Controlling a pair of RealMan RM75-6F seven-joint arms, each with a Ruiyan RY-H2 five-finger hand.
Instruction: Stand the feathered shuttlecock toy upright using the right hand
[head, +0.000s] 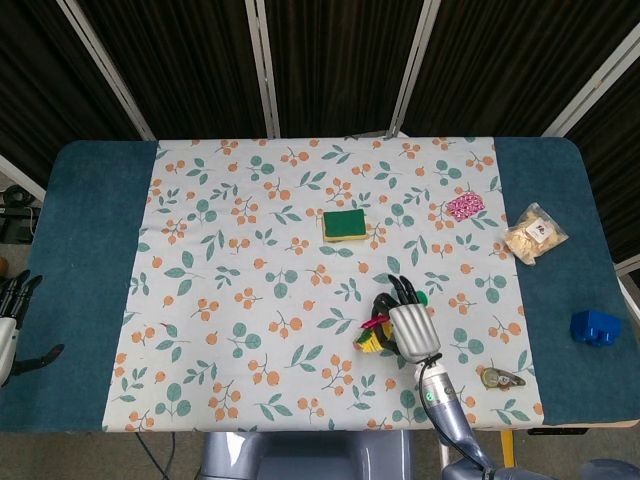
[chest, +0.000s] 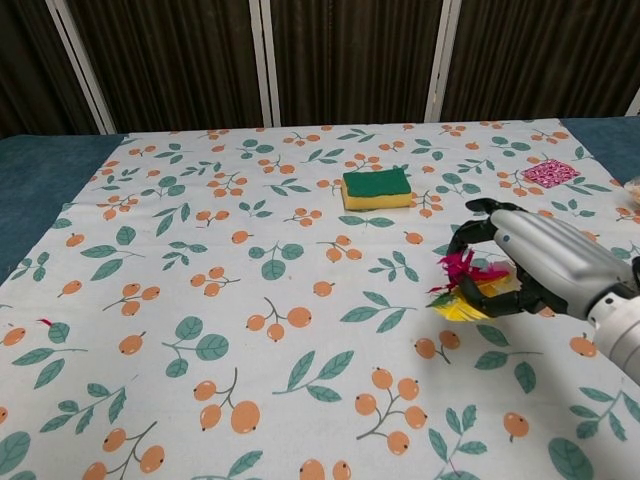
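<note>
Item: feathered shuttlecock toy (chest: 462, 288), pink, yellow and green plumes. Location: right-front part of the floral tablecloth (head: 250, 300), well in front of the green-and-yellow sponge (chest: 376, 187).

Holder: right hand (chest: 535, 262), fingers curled around the toy; dark fingertips (chest: 468, 218) arch over the plumes.

Position relative to hand: the toy sits in the grasp on the hand's left side, feathers fanning out leftward past the fingers. In the chest view it appears lifted clear of the cloth, though its base is hidden inside the grasp, so this is uncertain.

Step in hand: turning the toy to set it on its base.

Handling note: judged best done by rotating the wrist until the feathers point straight up, lowering until the weighted end sits flat, then loosening the fingers slowly so no plume catches and tips it.

Left hand (head: 12, 310): at the table's far left edge, holding nothing, fingers apart.
</note>
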